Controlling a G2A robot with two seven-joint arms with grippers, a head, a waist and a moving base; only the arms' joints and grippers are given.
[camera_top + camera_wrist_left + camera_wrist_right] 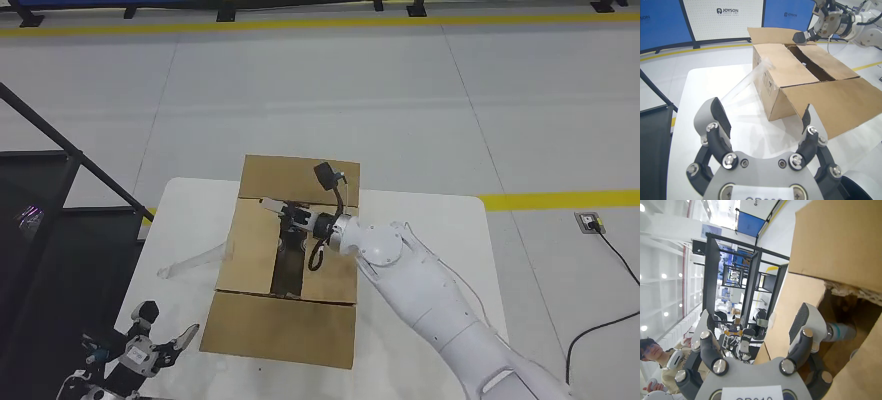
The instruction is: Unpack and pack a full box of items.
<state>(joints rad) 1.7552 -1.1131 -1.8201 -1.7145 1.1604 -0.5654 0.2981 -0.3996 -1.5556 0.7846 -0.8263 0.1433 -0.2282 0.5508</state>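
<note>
A brown cardboard box (255,245) stands in the middle of the white table (430,250). Its far and near flaps are folded out, and its two side flaps lie almost closed with a dark slot between them. My right gripper (283,210) hovers open at the far end of that slot. In the right wrist view the right gripper (755,323) has one finger (804,317) at the edge of a side flap (797,294). A grey item with a teal band (842,330) lies inside. My left gripper (762,117) is open and empty above the table's near left corner, short of the box (791,66).
A clear plastic strip (195,262) runs from the box's left side down onto the table; it appears again as the strip (745,81) in the left wrist view. A black frame and rack (40,250) stand just off the table's left edge. The near flap (280,330) stops short of the table's front.
</note>
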